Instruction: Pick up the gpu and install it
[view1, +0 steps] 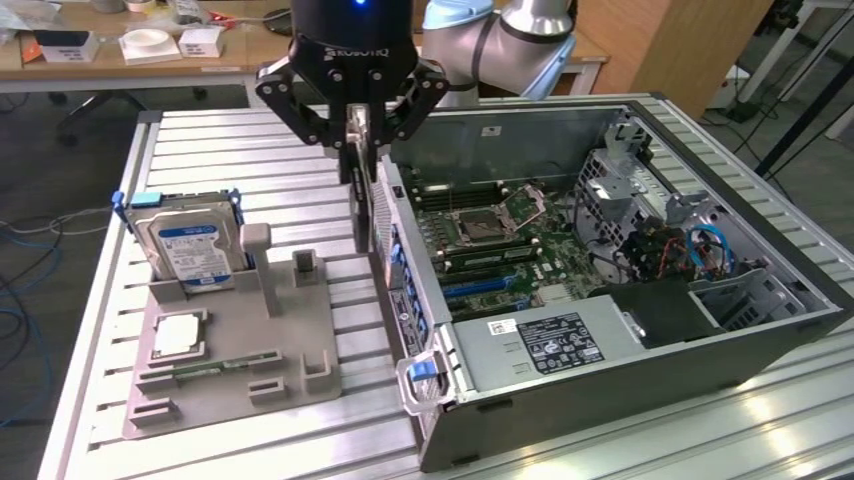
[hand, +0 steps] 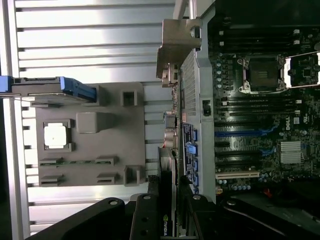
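Half closed on the gpu (view1: 360, 200), pinched edge-on and upright between the fingers (view1: 310, 112). Hung above the table (view1: 200, 150), just outside the rear wall of the open computer case (view1: 774, 330). Found that wall between card and motherboard (view1: 514, 240). Noted grey holder (view1: 247, 325) and hard drive (view1: 187, 250) near, on the exterior view's left.

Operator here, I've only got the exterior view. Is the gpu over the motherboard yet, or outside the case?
Observer: The wrist view shows the gpu edge-on just outside the case's rear wall, on the grey holder's side, not over the motherboard.
Operator: Grip square?
Observer: The gripper clamps both faces; the card runs straight between the fingers.
Operator: Slot free?
Observer: The white slot on the board looks empty.
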